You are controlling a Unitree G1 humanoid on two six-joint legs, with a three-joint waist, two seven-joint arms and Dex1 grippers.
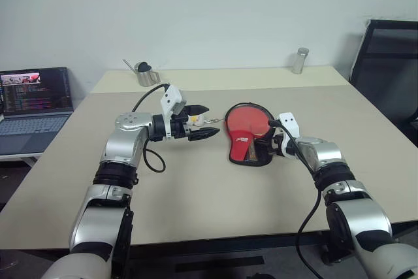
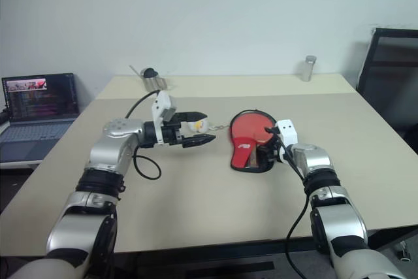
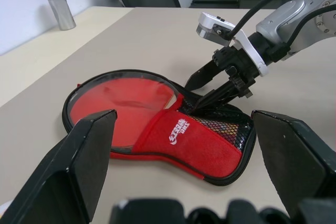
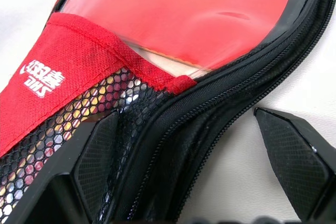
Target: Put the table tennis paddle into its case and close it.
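Case [image 1: 247, 136], soft fabric, paddle-shaped: lies flat on the beige table [image 1: 196, 200], just past centre toward 1 o'clock from where I stand. Round end points to 12 o'clock, narrow end to 6. Black zipper edging runs round the rim; a red panel with a white logo [image 3: 178, 129] and a black mesh pocket [image 3: 220, 127] cover the narrow end.

Table tennis paddle [image 3: 123, 100]: inside the case, its red round face visible through the clear upper part. The handle is tucked under the red panel and mesh, so I cannot make it out.

Right gripper [image 1: 272, 137]: fingers spread apart, holding nothing. It sits at the 3 o'clock edge of the case, fingertips down at the mesh pocket and zipper edging; in my right wrist view one finger lies over the mesh and the other over bare table, the zipper edge between them. Whether they press on the fabric I cannot tell.

Left gripper [image 1: 204, 122]: fingers spread apart, holding nothing. It hangs above the table at 9 o'clock of the case, pointing toward it, near but apart.

Charm [image 1: 194, 119], small, white and yellow: just beside my left fingertips, joined by a short chain [image 1: 214, 119] toward the case's round end.

Other items: laptop [image 1: 34, 106] at 9 o'clock off the table; metal cup [image 1: 147, 74] at 11 o'clock; metal cylinder [image 1: 300, 61] at 1 o'clock, far edge; black chair [image 1: 385, 63] at 2 o'clock.
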